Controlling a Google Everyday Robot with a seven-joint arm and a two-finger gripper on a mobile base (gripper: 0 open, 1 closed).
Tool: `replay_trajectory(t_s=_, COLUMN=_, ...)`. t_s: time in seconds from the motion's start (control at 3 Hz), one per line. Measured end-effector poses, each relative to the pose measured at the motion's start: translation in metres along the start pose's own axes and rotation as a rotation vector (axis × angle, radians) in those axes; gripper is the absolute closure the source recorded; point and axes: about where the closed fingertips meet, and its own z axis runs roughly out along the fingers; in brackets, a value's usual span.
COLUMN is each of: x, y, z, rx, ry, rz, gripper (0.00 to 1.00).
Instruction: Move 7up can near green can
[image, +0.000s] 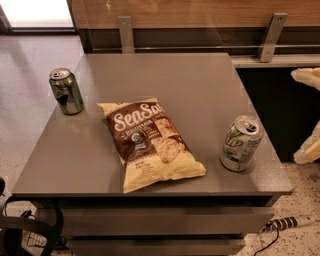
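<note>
The 7up can (241, 143) is pale silver-white with green lettering. It stands upright near the table's front right corner. The green can (66, 91) is dark and glossy. It stands upright at the table's left edge, far from the 7up can. My gripper (310, 148) shows only as pale cream parts at the frame's right edge, beyond the table's side. It is right of the 7up can and apart from it. It holds nothing that I can see.
A brown and cream SeaSalt chip bag (148, 142) lies flat between the two cans. The grey table (200, 80) backs onto a wood panel with metal brackets (270, 37). A power strip (292, 222) and cable lie on the floor at the lower right.
</note>
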Motion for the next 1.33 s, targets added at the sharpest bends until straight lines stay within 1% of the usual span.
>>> replay_trajectory(t_s=0.33, x=-0.008, y=0.022, z=0.019, rx=-0.053, ry=-0.342, rz=0.040, gripper=0.00)
replay_trajectory(t_s=0.67, x=-0.030, y=0.034, z=0.023, rx=-0.080, ry=-0.547, rz=0.114, gripper=0.00)
replay_trajectory(t_s=1.0, x=-0.042, y=0.037, z=0.034, rx=-0.084, ry=-0.657, rz=0.178, gripper=0.00)
replay_trajectory(t_s=1.33, x=-0.042, y=0.038, z=0.042, rx=-0.077, ry=-0.651, rz=0.164, gripper=0.00)
